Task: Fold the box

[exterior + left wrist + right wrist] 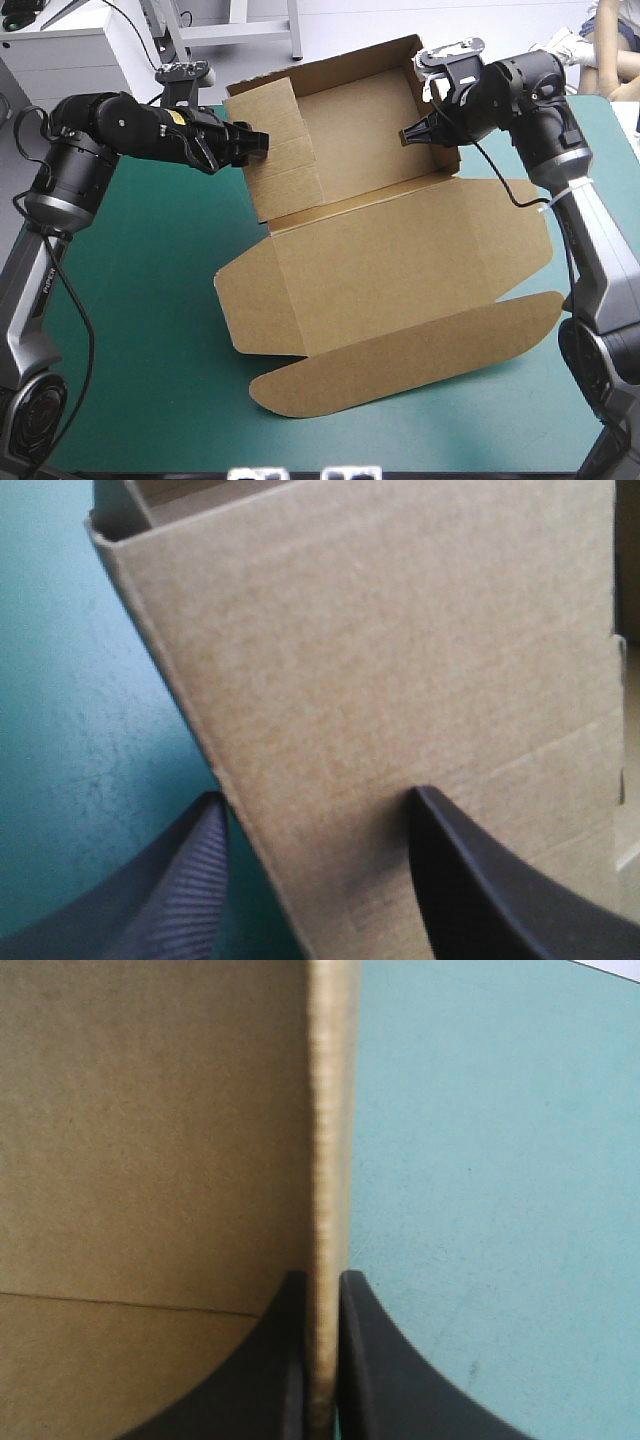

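- Left hand (256,142) reaches in from the left side of the worktop (140,300) to the raised left wall (280,160) of the box (360,140). Its black fingers (480,880) stand well apart, one over the teal-green cover, the other in front of the brown board.
- From the wrist view it is hard to say whether those fingers touch the wall; they seem to straddle its edge loosely.
- Right hand (410,133) is at the box's right wall (330,1110). Its black fingers (262,1370) are nearly together, clamped on the wall's thin edge with the board between them.
- Brown box sits mid-worktop: an open tray toward the far edge, its back and side walls standing.
- Lid (400,270) lies flat toward the near edge, side flaps spread, with a long rounded flap (400,365) along its front.
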{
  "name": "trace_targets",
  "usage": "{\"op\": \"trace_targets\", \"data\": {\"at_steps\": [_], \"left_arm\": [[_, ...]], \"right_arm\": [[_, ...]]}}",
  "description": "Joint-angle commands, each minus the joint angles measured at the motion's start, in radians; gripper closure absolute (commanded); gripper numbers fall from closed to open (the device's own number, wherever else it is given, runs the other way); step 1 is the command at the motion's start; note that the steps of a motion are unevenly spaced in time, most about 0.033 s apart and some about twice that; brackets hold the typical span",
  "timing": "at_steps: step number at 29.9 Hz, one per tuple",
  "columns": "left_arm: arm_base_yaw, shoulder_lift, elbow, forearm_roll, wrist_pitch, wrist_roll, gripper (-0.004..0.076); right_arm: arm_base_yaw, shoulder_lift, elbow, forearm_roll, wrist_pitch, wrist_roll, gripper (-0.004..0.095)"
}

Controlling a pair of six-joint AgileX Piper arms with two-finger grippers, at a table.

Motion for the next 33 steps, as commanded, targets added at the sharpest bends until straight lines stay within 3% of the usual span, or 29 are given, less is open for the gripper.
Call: {"op": "trace_targets", "data": {"at_steps": [1,10,26,33], "left_arm": [[-0.009,-0.041,-0.033,0.009,-0.038,-0.012,0.0337],[-0.009,-0.024,-0.033,0.046,-0.031,-0.097,0.0202],[-0.009,-0.014,-0.033,-0.01,-0.029,-0.111,0.0209],[-0.009,0.024,-0.033,0.009,0.027,-0.134,0.0209]], "right_arm": [[0.001,-0.054,-0.037,0.008,0.003,0.001,0.0921],[0.001,-0.054,-0.037,0.013,0.003,0.009,0.0922],[0.084,-0.075,-0.037,-0.007,-0.007,0.032,0.0921],[0.112,-0.088,-0.037,-0.011,-0.007,0.041,0.092]]}}
